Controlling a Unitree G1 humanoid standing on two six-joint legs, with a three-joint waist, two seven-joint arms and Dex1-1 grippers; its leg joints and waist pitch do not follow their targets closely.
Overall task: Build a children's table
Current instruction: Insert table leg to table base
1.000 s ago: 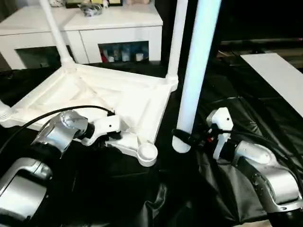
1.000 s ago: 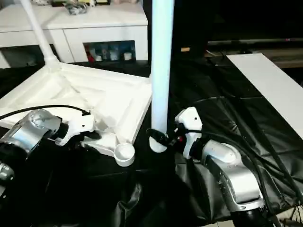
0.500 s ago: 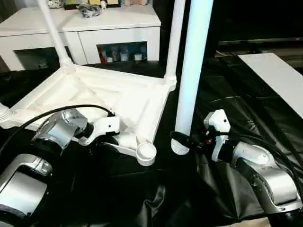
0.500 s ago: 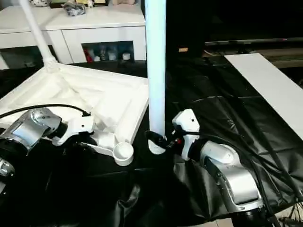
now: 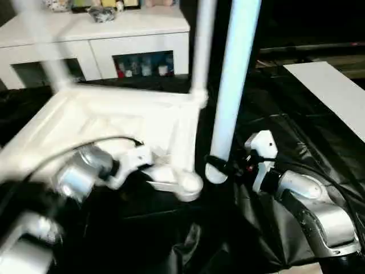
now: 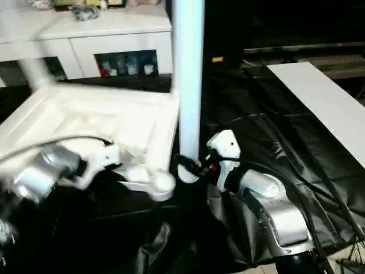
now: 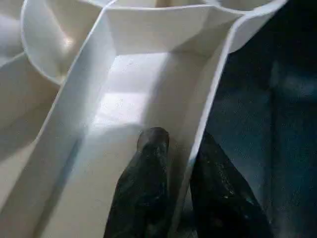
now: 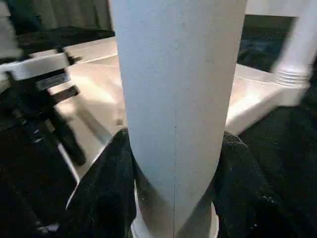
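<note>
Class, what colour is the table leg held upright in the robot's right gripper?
White; the leg shows best in the right wrist view, clamped by the right gripper.

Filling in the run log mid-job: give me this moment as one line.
left gripper: shut on tabletop rim by empty corner socket | right gripper: shut on upright leg, beside socket | leg not yet seated

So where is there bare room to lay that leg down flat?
Between the right gripper and the flat white board, black sheet lies bare. Around the tabletop and left gripper it is crowded.
</note>
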